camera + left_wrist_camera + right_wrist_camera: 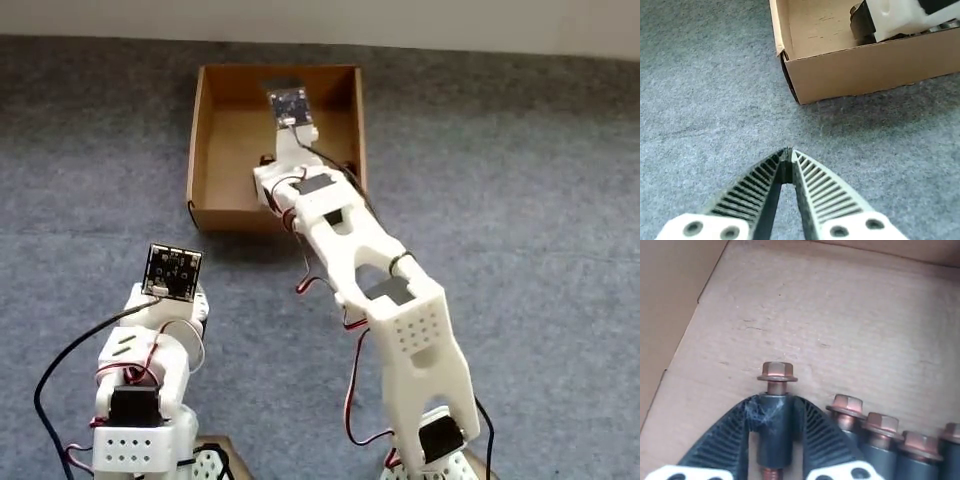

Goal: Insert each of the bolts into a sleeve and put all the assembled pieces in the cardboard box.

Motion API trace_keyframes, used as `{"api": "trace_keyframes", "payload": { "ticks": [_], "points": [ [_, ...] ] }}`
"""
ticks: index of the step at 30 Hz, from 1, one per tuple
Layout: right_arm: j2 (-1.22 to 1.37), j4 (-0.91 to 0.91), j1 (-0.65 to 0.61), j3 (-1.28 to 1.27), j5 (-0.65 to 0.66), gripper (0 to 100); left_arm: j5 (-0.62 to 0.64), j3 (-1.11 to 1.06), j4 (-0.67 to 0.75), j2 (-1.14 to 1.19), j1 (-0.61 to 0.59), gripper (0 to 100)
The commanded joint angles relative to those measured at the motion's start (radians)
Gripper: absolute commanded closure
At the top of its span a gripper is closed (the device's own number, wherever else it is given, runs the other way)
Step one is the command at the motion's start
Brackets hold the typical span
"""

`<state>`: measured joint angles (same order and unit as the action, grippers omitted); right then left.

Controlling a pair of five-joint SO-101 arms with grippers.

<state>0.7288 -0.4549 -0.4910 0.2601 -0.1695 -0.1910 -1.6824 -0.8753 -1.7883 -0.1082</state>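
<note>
**Right gripper (776,405) in box, clamped on bolt+sleeve; left parked**

High view: right arm (390,290) stretches from its base at 5 o'clock to the cardboard box (205,130) at 12 o'clock, fully extended, wrist dipped over the near wall and into the box. Its gripper is clamped on a dark sleeve (775,435) w/ a copper bolt (777,371) through it. The hex head pokes out past the fingertips, and the bolt's other end shows at the sleeve's far end. Can't tell if this piece touches the box floor. Just beside it, four more assembled pieces (882,425) lie side by side in a row on the box floor, heads pointing the same way.

Left arm (150,370) sits folded at 7 o'clock, well apart from the box. Left gripper (787,155) hangs low over the grey bench (700,90), fingers together w/ nothing btw them, pointed toward the box's near corner.
</note>
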Motion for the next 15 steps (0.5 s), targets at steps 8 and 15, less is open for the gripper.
{"api": "trace_keyframes", "payload": {
  "ticks": [8,15],
  "points": [
    [-0.010,-0.079,-0.001,0.039,-0.006,85.8,-0.009,-0.004,0.020,-0.004,-0.012,99],
    [-0.091,-0.122,0.005,0.076,-0.006,85.8,-0.009,-0.004,0.020,-0.004,-0.012,99]
  ]
}}
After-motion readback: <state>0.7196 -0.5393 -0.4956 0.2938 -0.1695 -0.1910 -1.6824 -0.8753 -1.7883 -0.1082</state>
